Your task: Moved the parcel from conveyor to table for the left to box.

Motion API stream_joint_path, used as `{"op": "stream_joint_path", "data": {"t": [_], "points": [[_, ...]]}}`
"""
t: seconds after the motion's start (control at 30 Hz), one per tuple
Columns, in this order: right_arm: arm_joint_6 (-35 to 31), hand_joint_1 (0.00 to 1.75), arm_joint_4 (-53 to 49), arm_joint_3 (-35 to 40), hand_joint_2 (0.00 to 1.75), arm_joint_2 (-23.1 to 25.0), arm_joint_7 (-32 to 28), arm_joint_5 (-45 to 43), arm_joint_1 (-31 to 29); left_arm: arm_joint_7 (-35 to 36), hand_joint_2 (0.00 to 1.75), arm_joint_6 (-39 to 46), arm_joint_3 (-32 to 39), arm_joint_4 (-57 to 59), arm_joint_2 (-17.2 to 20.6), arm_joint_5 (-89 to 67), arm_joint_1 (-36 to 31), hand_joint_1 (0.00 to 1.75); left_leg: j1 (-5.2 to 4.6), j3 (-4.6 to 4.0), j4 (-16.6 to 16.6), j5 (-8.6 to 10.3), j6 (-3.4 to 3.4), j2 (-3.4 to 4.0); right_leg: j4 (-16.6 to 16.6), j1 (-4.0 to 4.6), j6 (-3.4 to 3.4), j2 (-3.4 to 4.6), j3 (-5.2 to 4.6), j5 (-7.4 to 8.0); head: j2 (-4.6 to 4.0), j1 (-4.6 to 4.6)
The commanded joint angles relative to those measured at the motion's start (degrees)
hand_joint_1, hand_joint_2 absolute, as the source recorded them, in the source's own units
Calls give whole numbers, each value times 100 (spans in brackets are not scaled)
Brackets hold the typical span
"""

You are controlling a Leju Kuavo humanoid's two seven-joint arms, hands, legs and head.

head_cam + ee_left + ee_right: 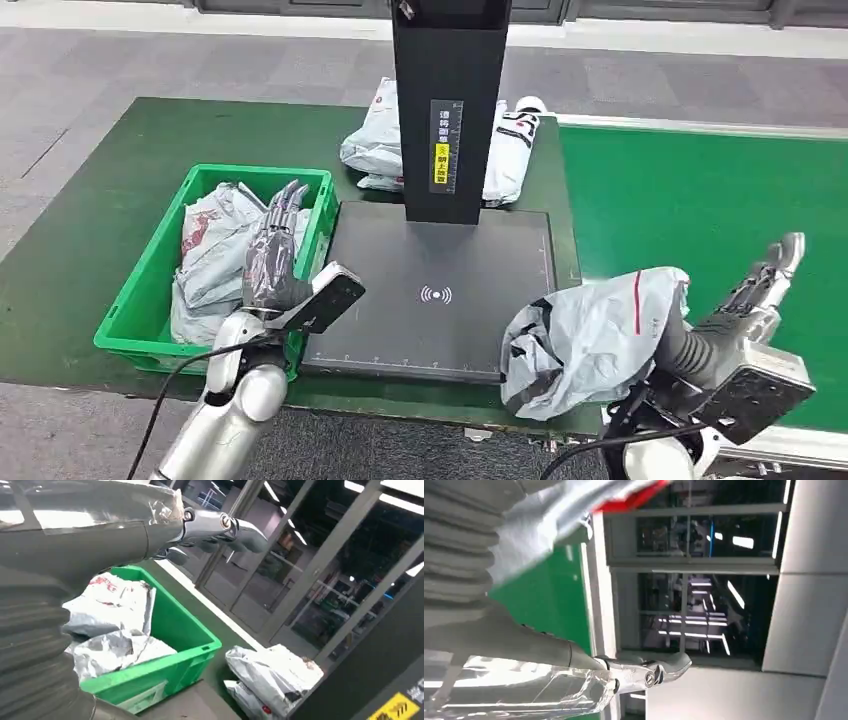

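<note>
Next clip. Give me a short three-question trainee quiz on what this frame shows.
1. True or false: the green crate already holds grey parcels.
2. Which hand carries the grey parcel? A) left hand B) right hand C) a person's hand
3. Fill in: the black scanner column stands at the back of a dark ____ marked with a wireless symbol.

Key: 1 true. 2 B, the right hand; the left hand is raised over the crate, holding nothing. 3 pad.

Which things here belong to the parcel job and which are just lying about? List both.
Job:
- parcel, on the right hand
- left hand, raised over the bin
- green bin holding bagged parcels
- conveyor
- table
- black scanner with its post

Lying about:
- spare parcels behind the post
</note>
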Motion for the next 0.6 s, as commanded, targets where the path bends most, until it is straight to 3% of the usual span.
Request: {"op": "stream_joint_path", "data": {"t": [0.03,0.13,0.47,0.5,0.57,0.6], "points": [[794,0,1694,-336,175,-88,487,38,-1080,53,175,-30,-382,757,160,-2,-526,0,2,21,-10,-1,3,6,-15,4,0,1,22,2,0,0],[1337,0,3027,-445,175,-146,573,-49,-2074,27,175,-46,-411,929,118,15,-693,0,5,21,-6,-1,4,39,-15,5,2,35,18,16,2,0],[1341,0,2880,-481,175,-107,540,-43,-1943,22,175,-38,-417,909,129,19,-667,0,1,12,-3,22,7,6,-6,2,1,4,16,18,2,0],[1443,0,3010,-362,175,-220,818,198,-2070,13,175,-58,-436,926,127,17,-691,0,0,20,-10,21,8,7,-12,2,1,3,24,18,2,0],[1722,0,3967,-344,175,-352,964,247,-2911,-22,175,-97,-482,914,140,-6,-676,0,1,18,-6,21,8,8,-10,3,1,3,22,18,0,0],[1961,0,4849,-332,175,-443,1115,232,-3689,-57,175,-111,-537,946,169,-9,-704,0,-3,18,-6,23,9,18,-8,-1,2,11,17,22,0,0]]}}
